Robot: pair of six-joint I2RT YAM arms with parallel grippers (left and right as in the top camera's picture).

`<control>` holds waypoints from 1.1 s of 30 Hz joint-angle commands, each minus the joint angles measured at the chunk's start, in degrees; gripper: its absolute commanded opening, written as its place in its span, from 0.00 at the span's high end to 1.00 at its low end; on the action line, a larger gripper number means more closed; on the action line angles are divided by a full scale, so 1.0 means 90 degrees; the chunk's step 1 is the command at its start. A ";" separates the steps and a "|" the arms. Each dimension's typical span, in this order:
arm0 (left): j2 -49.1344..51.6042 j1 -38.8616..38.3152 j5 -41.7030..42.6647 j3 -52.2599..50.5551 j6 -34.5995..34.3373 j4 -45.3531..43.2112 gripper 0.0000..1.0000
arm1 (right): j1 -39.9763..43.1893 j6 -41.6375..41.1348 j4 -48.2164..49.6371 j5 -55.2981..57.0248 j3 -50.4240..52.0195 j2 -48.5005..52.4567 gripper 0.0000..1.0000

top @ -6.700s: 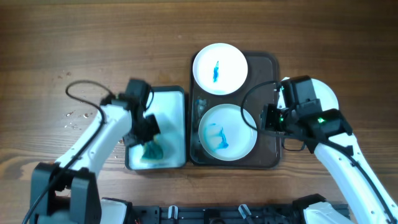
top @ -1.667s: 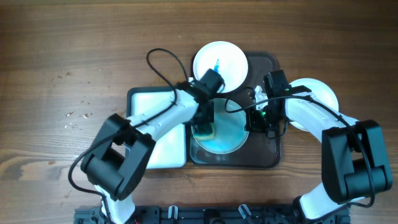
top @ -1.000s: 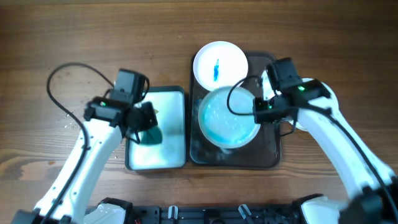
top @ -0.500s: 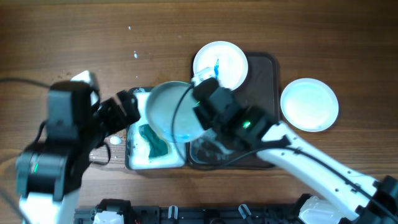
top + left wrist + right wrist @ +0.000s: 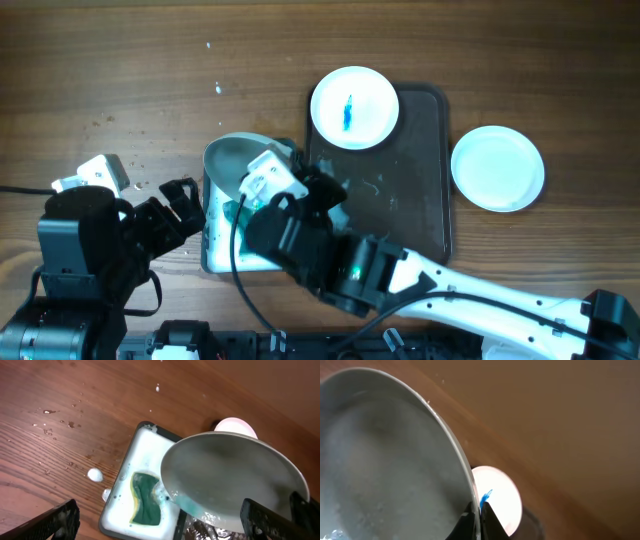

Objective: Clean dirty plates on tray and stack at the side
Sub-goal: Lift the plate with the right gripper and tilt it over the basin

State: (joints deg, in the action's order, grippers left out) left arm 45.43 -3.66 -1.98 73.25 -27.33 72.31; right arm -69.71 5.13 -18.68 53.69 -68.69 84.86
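Three plates are in view. We see the large plate (image 5: pixel 232 158) held tilted over the far end of the white basin (image 5: pixel 118 494). Its wet, cloudy inside faces the left wrist camera, and bluish water hangs at its lower rim. The right gripper (image 5: pixel 476 521) pinches this plate's rim, with the fingers closed tight on the edge. The left gripper (image 5: pixel 160 517) has its fingers spread wide and holds nothing; it is just beside the basin's left side. In the basin we find pale soapy water and a green sponge (image 5: pixel 145 505) lying flat.

The small plate (image 5: pixel 354 108), with a blue stain, sits at the far left corner of the dark tray (image 5: pixel 412 205). The tray's bare floor shows wet smears. The clean plate (image 5: pixel 498 168) lies on the table (image 5: pixel 120 80), just right of the tray. Drops and a blob of foam (image 5: pixel 95 475) lie on the wood near the basin.
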 commanded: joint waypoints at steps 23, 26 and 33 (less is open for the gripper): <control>-0.0007 0.0051 -0.0126 0.0058 -0.0012 0.0000 0.00 | -0.0347 0.0940 0.0216 0.1066 -0.0112 0.0007 0.96; -0.0007 0.0051 -0.0126 0.0058 -0.0012 0.0000 0.00 | -0.0347 0.0942 0.0216 0.1066 -0.0112 0.0007 0.96; -0.0007 0.0051 -0.0126 0.0058 -0.0010 0.0000 0.00 | -0.0301 0.1943 0.0544 0.1360 -0.0112 0.0022 0.96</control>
State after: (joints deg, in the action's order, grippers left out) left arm 45.43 -3.66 -2.15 73.25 -27.33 72.31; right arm -72.42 16.08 -14.50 63.44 -68.73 84.86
